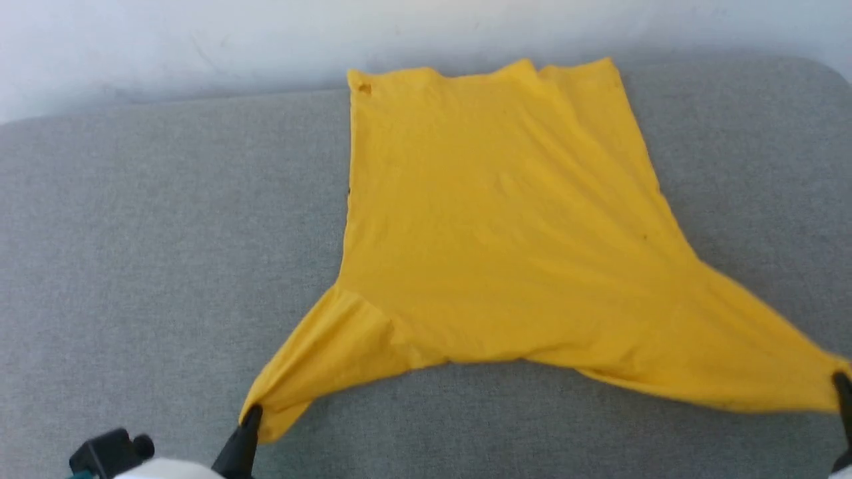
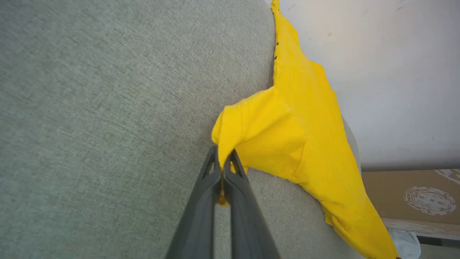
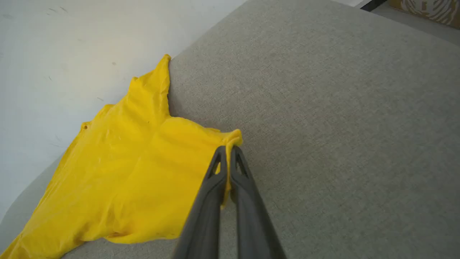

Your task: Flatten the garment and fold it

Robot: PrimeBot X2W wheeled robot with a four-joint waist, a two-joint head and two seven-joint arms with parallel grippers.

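Pinching garment (image 1: pixel 499 219), left gripper (image 2: pixel 223 155), right gripper (image 3: pixel 228 149), box (image 2: pixel 395 187)

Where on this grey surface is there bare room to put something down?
The widest bare patch of the grey surface lies left of the T-shirt, from its side to the surface's edge. A smaller one lies right of it. A near strip runs between the left gripper and right gripper. Crowded: both pinched sleeves, and the hem by the wall.

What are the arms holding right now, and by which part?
Both hold the garment: the left gripper, jaws shut, pinches the tip of one sleeve; the right gripper pinches the tip of the other.
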